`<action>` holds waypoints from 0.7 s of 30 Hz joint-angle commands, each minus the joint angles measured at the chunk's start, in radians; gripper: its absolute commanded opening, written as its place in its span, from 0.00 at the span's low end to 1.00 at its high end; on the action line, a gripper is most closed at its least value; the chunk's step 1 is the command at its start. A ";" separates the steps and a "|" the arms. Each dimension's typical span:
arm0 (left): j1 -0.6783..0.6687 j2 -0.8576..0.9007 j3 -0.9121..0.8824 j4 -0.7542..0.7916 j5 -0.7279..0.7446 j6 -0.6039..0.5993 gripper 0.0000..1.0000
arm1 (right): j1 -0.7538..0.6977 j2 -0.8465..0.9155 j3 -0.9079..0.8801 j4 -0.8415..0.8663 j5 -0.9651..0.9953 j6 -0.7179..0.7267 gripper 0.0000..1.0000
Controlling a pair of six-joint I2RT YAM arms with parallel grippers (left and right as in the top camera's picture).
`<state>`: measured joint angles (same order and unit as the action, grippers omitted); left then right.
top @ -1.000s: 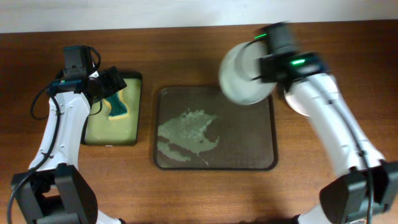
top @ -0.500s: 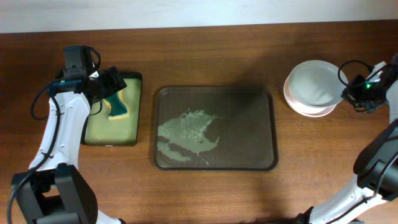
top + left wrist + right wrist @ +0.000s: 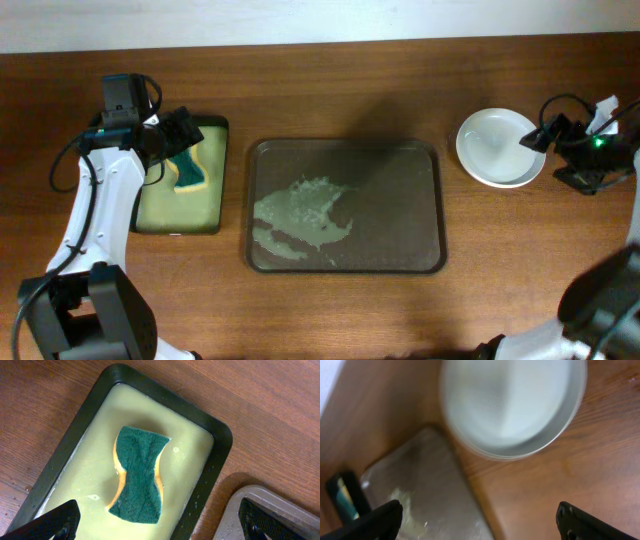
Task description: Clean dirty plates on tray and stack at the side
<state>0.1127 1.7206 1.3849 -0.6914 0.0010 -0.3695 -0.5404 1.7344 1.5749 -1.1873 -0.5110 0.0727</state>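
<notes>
White plates (image 3: pixel 499 147) lie stacked on the wood to the right of the dark brown tray (image 3: pixel 430 250); nothing lies on the tray but a pale soapy smear (image 3: pixel 300 213). My right gripper (image 3: pixel 548 135) hovers at the stack's right edge, open and holding nothing. The right wrist view is blurred: it shows the plates (image 3: pixel 512 405) beyond the open right gripper (image 3: pixel 480 525), with a corner of the tray (image 3: pixel 420 492) below them. My left gripper (image 3: pixel 180 135) hangs open over a green sponge (image 3: pixel 139 475).
The sponge (image 3: pixel 188 172) lies in a small black tray (image 3: pixel 222 200) of yellow-green liquid, left of the brown tray. The black tray's rim (image 3: pixel 216 460) and a corner of the brown tray (image 3: pixel 235 505) show in the left wrist view. Bare wood surrounds everything.
My right arm carried a plate from above the tray's back right corner to the stack on the right, opened, and lifted up off the stack. The left arm has not moved.
</notes>
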 commanded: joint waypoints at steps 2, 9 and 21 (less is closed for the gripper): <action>0.005 -0.003 0.005 0.001 0.003 0.005 0.99 | 0.079 -0.306 -0.132 -0.087 0.016 -0.107 0.98; 0.005 -0.003 0.005 0.001 0.003 0.005 0.99 | 0.148 -0.566 -0.229 -0.282 0.027 -0.092 0.99; 0.005 -0.003 0.005 0.001 0.003 0.005 0.99 | 0.157 -0.561 -0.297 -0.189 0.069 -0.091 0.98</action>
<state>0.1127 1.7206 1.3849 -0.6918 0.0010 -0.3695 -0.3981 1.1915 1.3319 -1.4391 -0.4583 -0.0086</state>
